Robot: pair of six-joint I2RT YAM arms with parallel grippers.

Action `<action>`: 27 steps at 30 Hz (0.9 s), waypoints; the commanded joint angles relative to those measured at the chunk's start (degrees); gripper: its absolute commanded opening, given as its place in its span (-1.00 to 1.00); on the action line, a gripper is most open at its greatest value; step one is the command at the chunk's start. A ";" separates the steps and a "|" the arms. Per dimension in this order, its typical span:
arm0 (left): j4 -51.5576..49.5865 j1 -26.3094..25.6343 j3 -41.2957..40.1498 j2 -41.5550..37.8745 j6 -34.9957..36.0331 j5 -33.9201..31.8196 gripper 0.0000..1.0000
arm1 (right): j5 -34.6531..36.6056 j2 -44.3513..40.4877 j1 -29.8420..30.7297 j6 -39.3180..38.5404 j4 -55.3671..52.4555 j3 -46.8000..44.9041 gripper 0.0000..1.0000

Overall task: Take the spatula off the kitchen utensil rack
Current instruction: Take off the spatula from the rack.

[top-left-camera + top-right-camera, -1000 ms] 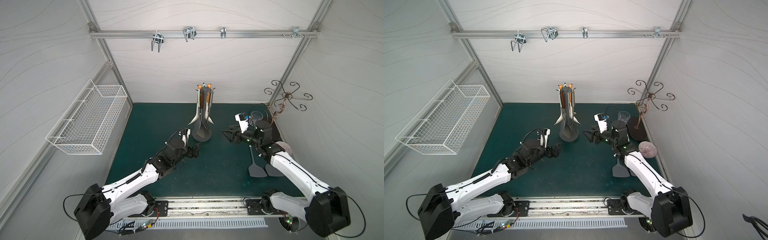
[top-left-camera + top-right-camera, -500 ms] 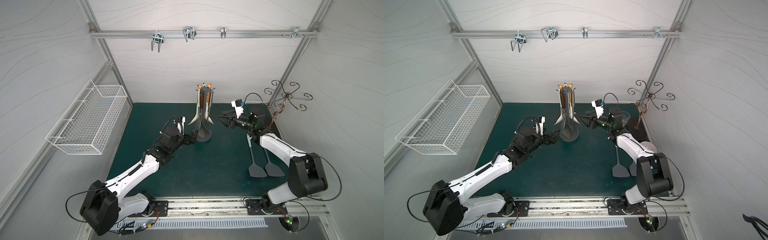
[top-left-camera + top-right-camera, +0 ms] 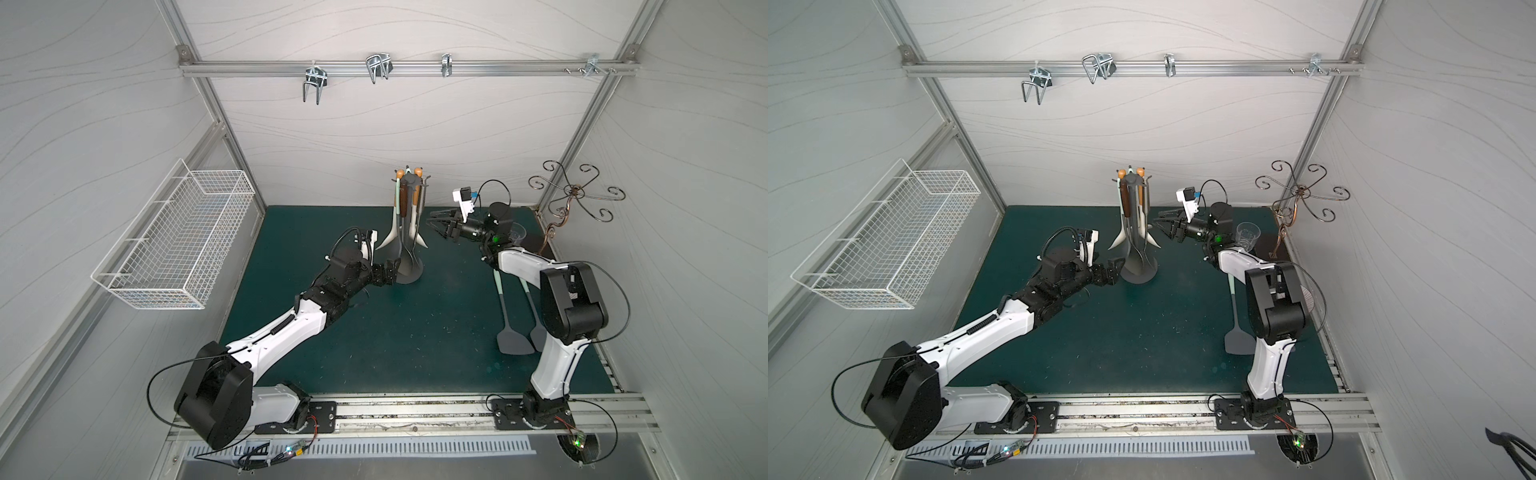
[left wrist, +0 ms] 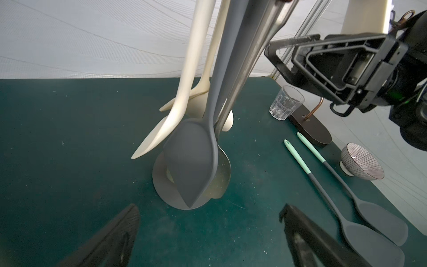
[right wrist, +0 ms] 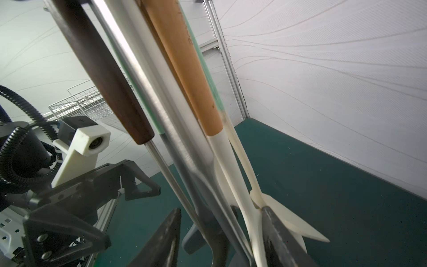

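Top view: spatula (image 3: 419, 241) hangs on the kitchen utensil rack (image 3: 409, 181), right gripper (image 3: 434, 219) just beside.
Left wrist: left gripper (image 4: 209, 208) spread wide near the base.
Right wrist: right jaws apart, straddling hanging stems (image 5: 184, 143).
I judge it light, stiff, slick; pinch below wooden handle.

No text, label or number is showing clearly enough to read. A faint dark imprint is running along the light-brown round wooden handle (image 5: 184, 69) hanging just ahead of the right hand (image 5: 221, 209), but its letters are blurring beyond reading.
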 commanded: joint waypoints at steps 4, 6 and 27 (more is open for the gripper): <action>3.32 0.36 2.85 0.09 1.12 1.05 0.99 | -3.06 3.57 1.74 2.77 4.49 5.30 0.12; 3.37 0.36 2.77 -0.07 1.12 1.04 0.99 | -2.94 4.33 2.22 2.77 4.43 6.11 0.12; 3.82 0.46 1.16 -1.51 1.03 0.81 0.99 | -1.88 3.22 4.57 0.67 1.12 6.57 -0.46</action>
